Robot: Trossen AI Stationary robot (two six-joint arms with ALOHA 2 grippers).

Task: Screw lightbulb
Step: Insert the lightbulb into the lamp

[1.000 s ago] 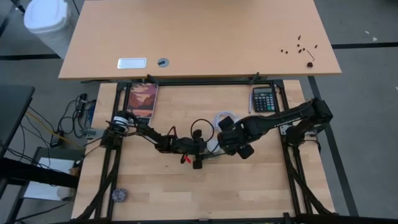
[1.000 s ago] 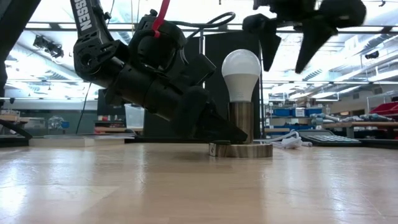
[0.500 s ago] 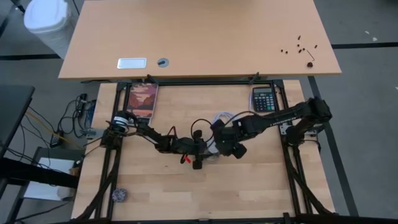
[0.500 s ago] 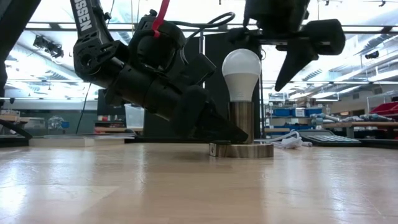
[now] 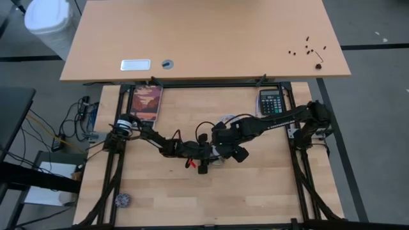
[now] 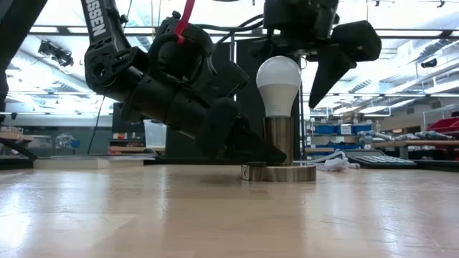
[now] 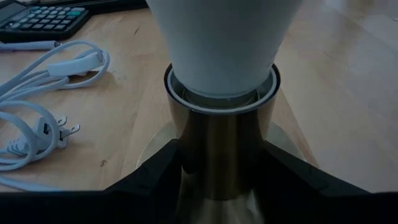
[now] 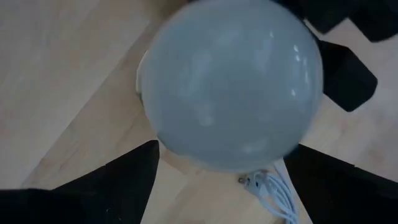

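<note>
Here the lightbulb (image 6: 279, 84) is standing upright in a brass socket (image 6: 278, 143) on the wooden worktop (image 6: 215, 215). The left gripper (image 7: 221, 171) is clamping the socket's stem, a finger pressing each side just below the bulb. The right gripper (image 6: 305, 68) is hovering directly above the bulb, its fingers spread wide on either side, not touching it. A white cord (image 7: 43, 118) is lying beside the socket's base.
</note>
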